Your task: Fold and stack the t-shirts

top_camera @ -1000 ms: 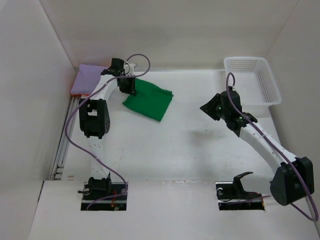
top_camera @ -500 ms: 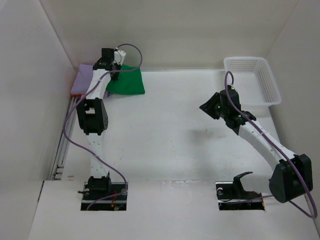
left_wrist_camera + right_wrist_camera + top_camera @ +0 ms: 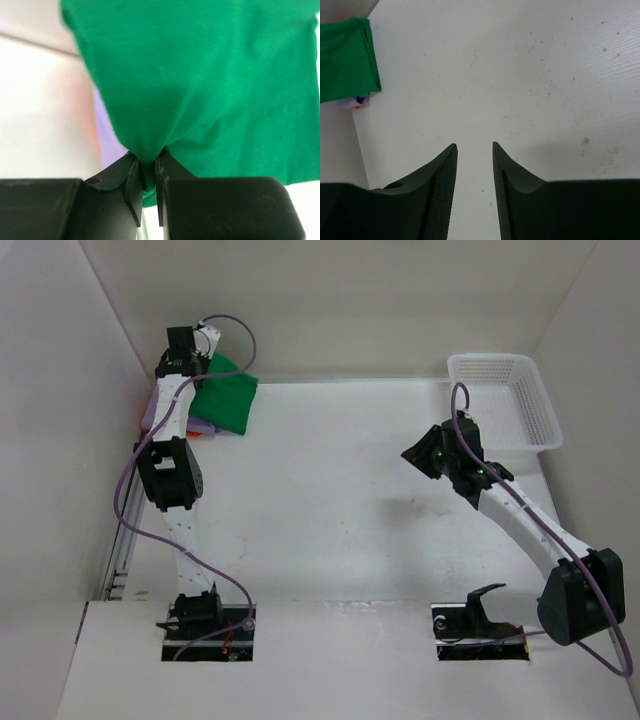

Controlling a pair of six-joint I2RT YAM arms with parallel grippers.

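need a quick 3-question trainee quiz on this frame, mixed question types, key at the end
1. Multiple choice: what does the left tool pinch? A) a towel B) the green shirt C) nothing
2. True or false: the right tool grips a shirt.
3. Fill in: the white basket stands at the far ____ corner of the table.
Key: 1 B. 2 False; its jaws stand apart over bare table. 3 Right.
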